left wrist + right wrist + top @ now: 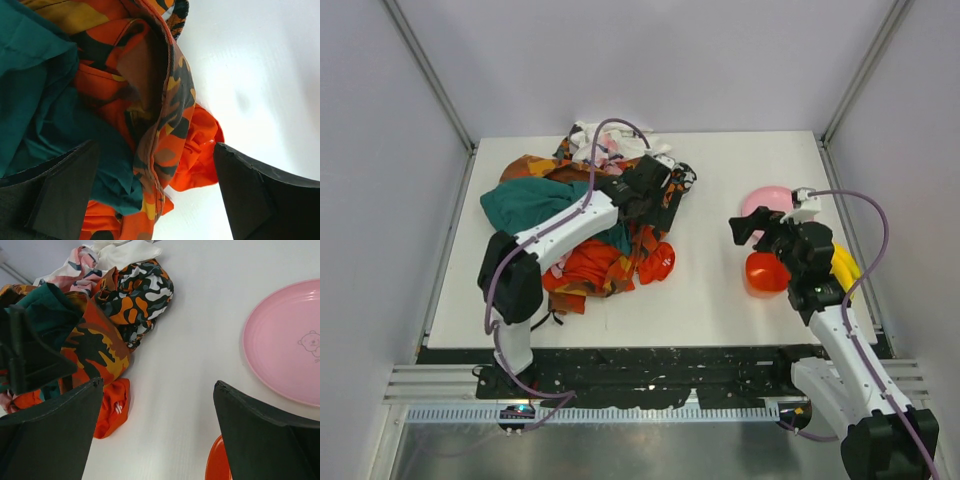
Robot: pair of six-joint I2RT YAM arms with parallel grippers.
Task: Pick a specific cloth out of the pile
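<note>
Your left gripper [156, 150] hung wide open over the pile [535, 195], so you did best to pinch only the patterned cloth between the fingers, without snagging the plain orange-red cloth [200, 150] poking out beside it.

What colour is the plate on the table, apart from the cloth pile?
The plate is pink, with a faint bear drawing; it shows best in the right wrist view.

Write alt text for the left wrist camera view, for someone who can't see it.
The open left gripper frames a pile of cloths: teal cloth at left, orange-and-black patterned cloth in the middle, a bright orange-red cloth poking out beside it, white table at right.
</note>
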